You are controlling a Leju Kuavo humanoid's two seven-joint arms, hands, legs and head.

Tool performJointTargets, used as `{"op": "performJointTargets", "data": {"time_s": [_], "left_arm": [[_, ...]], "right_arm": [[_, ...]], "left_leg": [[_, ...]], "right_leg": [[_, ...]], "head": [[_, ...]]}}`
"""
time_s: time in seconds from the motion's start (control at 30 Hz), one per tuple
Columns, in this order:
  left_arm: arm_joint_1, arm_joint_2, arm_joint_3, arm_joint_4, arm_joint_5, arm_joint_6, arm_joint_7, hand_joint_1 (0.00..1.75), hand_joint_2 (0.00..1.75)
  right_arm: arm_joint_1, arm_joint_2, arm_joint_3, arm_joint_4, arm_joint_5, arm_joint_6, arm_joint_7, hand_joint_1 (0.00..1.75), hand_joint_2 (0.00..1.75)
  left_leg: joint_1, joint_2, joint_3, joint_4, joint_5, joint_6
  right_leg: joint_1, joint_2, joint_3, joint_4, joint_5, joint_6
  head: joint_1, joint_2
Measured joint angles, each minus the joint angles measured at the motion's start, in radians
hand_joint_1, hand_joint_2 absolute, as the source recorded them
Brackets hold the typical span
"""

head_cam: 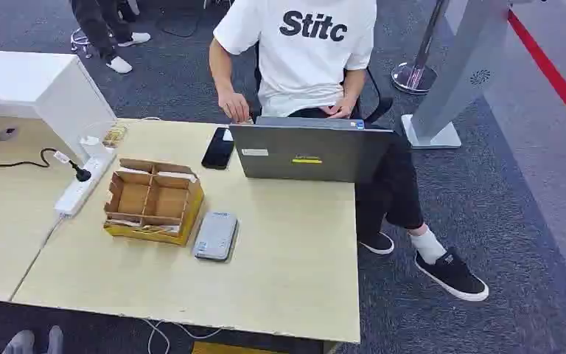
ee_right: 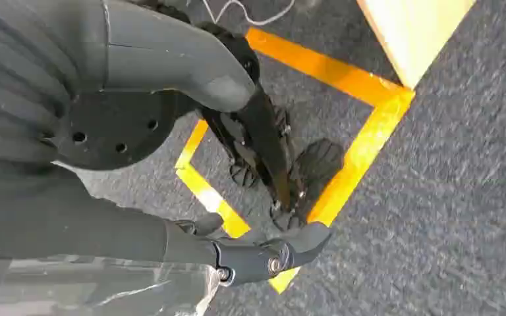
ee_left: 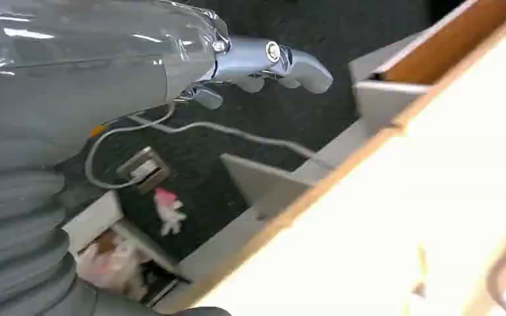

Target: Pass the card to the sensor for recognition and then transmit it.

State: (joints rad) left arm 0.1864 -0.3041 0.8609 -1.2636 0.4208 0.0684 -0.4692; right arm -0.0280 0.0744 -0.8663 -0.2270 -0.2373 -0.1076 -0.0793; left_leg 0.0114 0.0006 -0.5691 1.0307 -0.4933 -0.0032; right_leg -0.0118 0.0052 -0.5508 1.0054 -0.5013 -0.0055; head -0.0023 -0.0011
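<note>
While the cards themselves are hard to make out, pale slips show low in the compartments of the cardboard divider box (head_cam: 154, 200), which sits on the left half of the light wooden table (head_cam: 287, 273); no single card can be told apart at this size. Just right of the box, almost touching it, lies a flat grey sensor unit (head_cam: 216, 235), its markings too small to read. The left hand (ee_left: 263, 62) hangs beside the table edge above dark carpet, its pale fingers (ee_left: 306, 71) loosely curled and holding nothing; much of the hand is hidden behind the glossy forearm cover. In the head view its fingertips just show at the near left edge. The right hand (ee_right: 263, 253) also hangs low, over carpet marked with yellow floor tape (ee_right: 362, 145), its dark fingers (ee_right: 306, 238) partly curled with nothing in them, the rest cut off by the arm cover. On the far side of the table stands a grey laptop (head_cam: 311, 153), lid toward the robot, with a black phone (head_cam: 218, 148) to its left and a white power strip (head_cam: 82, 186) further left. A person in a white T-shirt (head_cam: 302, 51) sits behind the laptop, head cut off by the frame.
</note>
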Motion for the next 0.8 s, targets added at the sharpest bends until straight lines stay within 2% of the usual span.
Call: {"op": "performJointTargets", "data": {"time_s": [0.17, 0.23, 0.3, 0.37, 0.43, 0.53, 0.6, 0.67, 0.7, 0.8], "left_arm": [[0.027, -0.018, -0.034, -0.119, -0.009, 0.099, -0.016, 0.00, 1.75], [0.035, -0.020, -0.042, -0.145, -0.016, 0.116, -0.027, 0.00, 1.75], [0.046, -0.021, -0.058, -0.179, -0.042, 0.149, -0.076, 0.00, 1.75], [0.070, -0.026, -0.100, -0.255, -0.085, 0.218, -0.129, 0.00, 1.75], [0.091, -0.029, -0.162, -0.341, -0.152, 0.301, -0.172, 0.00, 1.75], [0.105, -0.035, -0.248, -0.464, -0.273, 0.356, -0.221, 0.00, 1.75], [0.104, -0.034, -0.303, -0.551, -0.395, 0.371, -0.230, 0.00, 1.75], [0.081, -0.006, -0.361, -0.605, -0.555, 0.401, -0.186, 0.00, 1.75], [0.079, 0.004, -0.373, -0.606, -0.589, 0.406, -0.170, 0.00, 1.75], [0.079, 0.004, -0.373, -0.606, -0.589, 0.406, -0.170, 0.00, 1.75]], "right_arm": [[-0.001, 0.004, -0.002, 0.000, 0.016, -0.037, 0.018, 0.00, 1.75], [-0.001, 0.005, -0.003, 0.000, 0.019, -0.045, 0.022, 0.00, 1.75], [-0.001, 0.006, -0.003, 0.000, 0.030, -0.055, 0.026, 0.00, 1.75], [-0.001, 0.006, -0.003, 0.001, 0.047, -0.066, 0.033, 0.00, 1.75], [-0.001, 0.006, -0.003, 0.002, 0.069, -0.067, 0.035, 0.00, 1.75], [-0.002, 0.006, -0.002, 0.002, 0.093, -0.061, 0.036, 0.00, 1.75], [-0.003, 0.006, 0.000, 0.002, 0.110, -0.056, 0.037, 0.00, 1.75], [-0.002, 0.006, 0.005, 0.002, 0.132, -0.032, 0.041, 0.00, 1.75], [-0.002, 0.006, 0.006, 0.002, 0.137, -0.027, 0.043, 0.00, 1.75], [-0.002, 0.006, 0.006, 0.002, 0.137, -0.027, 0.043, 0.00, 1.75]], "left_leg": [[0.000, 0.000, 0.000, 0.000, 0.000, 0.000], [0.000, 0.000, 0.000, 0.000, 0.000, 0.000], [0.000, 0.000, 0.000, 0.000, 0.000, 0.000], [0.000, 0.000, 0.000, 0.000, 0.000, 0.000], [0.000, 0.000, 0.000, 0.000, 0.000, 0.000], [0.000, 0.000, 0.000, 0.001, 0.000, 0.001], [0.000, 0.000, 0.000, 0.001, 0.001, 0.001], [-0.001, -0.001, 0.003, 0.002, 0.001, 0.001], [0.000, -0.001, 0.002, 0.002, 0.001, 0.001], [0.000, -0.001, 0.002, 0.002, 0.001, 0.001]], "right_leg": [[0.000, 0.000, 0.000, 0.000, 0.000, 0.000], [0.000, 0.000, 0.000, 0.000, 0.000, 0.000], [0.000, 0.000, 0.000, 0.000, 0.000, 0.000], [0.000, 0.000, 0.000, 0.000, 0.000, 0.000], [0.000, 0.000, 0.000, 0.000, 0.000, 0.000], [0.000, -0.001, 0.000, 0.000, 0.000, 0.000], [0.000, -0.001, 0.000, 0.000, 0.000, 0.001], [-0.001, -0.001, -0.005, -0.001, 0.001, 0.001], [-0.001, -0.001, -0.005, -0.001, 0.001, 0.001], [-0.001, -0.001, -0.005, -0.001, 0.001, 0.001]], "head": [[0.000, 0.000], [0.000, 0.000], [0.000, 0.000], [0.000, 0.000], [0.000, 0.000], [0.000, 0.000], [0.000, 0.000], [0.001, 0.000], [0.001, 0.000], [0.001, 0.000]]}}
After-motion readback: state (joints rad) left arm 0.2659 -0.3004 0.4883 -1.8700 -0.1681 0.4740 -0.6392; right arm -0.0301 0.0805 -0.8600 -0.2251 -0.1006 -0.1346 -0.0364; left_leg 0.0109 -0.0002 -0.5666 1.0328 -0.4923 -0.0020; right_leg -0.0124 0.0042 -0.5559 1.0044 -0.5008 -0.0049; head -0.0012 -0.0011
